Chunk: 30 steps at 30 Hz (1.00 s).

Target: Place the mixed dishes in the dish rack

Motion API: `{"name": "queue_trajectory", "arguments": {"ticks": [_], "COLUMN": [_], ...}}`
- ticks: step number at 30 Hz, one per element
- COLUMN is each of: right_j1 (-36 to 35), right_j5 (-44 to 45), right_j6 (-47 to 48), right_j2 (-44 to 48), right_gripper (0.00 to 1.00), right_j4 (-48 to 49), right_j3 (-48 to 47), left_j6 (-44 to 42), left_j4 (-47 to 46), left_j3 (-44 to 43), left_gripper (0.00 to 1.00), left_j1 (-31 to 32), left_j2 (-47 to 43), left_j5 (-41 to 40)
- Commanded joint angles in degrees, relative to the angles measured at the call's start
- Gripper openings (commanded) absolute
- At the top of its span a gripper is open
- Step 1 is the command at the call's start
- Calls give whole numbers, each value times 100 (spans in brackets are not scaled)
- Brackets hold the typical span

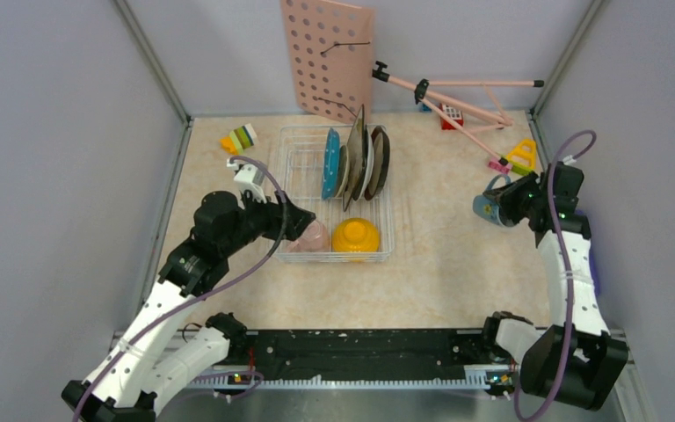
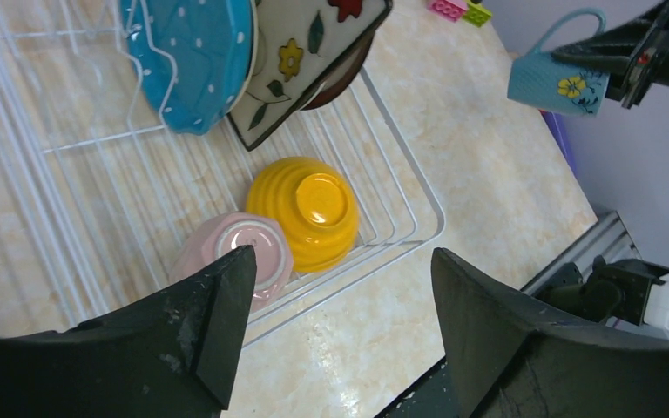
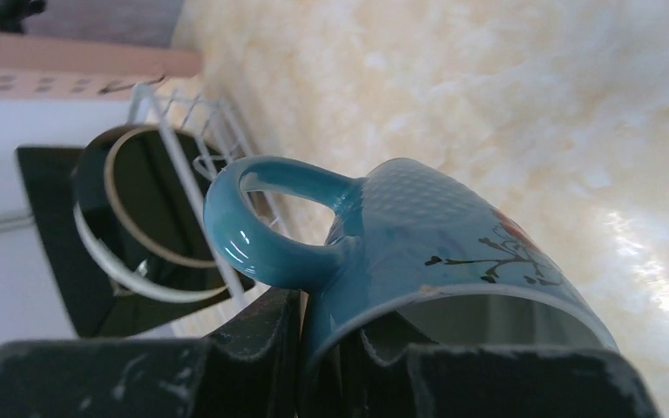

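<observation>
The rack [image 1: 299, 158] already carried most of the load. Three pieces stood on edge among its far prongs: the teal dish [image 2: 193, 52], the floral plate [image 2: 309, 61] and the brown plate [image 1: 378, 161]. At its near end the bowl [image 2: 312, 209] lay upside down, with the pink cup [image 2: 239, 248] touching it on the left, also upside down. The left gripper [image 2: 338, 287] hung over that pair, spread wide and holding nothing. Only the blue cup [image 3: 435, 235] was outside, held above the table [image 1: 439, 264] well to the right of the rack. The right gripper [image 3: 322, 348] was clamped on its rim, one finger inside and one outside. By my reckoning five of six dishes were in, and that cup alone was left to carry over and set down.
</observation>
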State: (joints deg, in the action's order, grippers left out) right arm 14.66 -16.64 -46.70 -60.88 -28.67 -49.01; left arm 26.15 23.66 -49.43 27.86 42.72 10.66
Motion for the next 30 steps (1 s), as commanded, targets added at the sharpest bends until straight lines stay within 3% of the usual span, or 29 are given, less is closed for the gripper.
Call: {"name": "queue_trajectory", "arguments": {"ticks": [1, 7, 15, 21, 23, 25, 28, 30], "right_j1": [-160, -289, -595, -660, -778, -919, -1076, -1198], "right_j5": [-1043, -2445, -2670, -4127, -4457, -4410, -4445, -4584], "right_j6": [-107, -50, 359, -163, -335, -350, -656, -1072], "right_j2": [408, 581, 817, 1162, 1166, 1224, 1267, 1277], "right_gripper": [0, 0, 0, 0, 0, 0, 0, 0], "right_j4": [443, 815, 206, 1196, 1461, 1485, 1880, 2462], "right_j3": [-480, -657, -703, 95, 246, 259, 366, 508], "left_j6": [-219, -349, -425, -127, -135, -96, -260, -512], "left_j4": [-935, -1338, -2410, -3947, -4581, -4685, -4638, -4666], "left_j3": [147, 84, 548, 1084, 1207, 1120, 921, 858], "left_gripper": [81, 86, 86, 88, 82, 80, 91, 93], "left_j1": [-8, -10, -8, -3, 4, 33, 194, 405], "left_j2": [-18, 118, 126, 419, 667, 933, 1218, 1310], "left_j5": [778, 1154, 1601, 2426, 3011, 3020, 2884, 2690]}}
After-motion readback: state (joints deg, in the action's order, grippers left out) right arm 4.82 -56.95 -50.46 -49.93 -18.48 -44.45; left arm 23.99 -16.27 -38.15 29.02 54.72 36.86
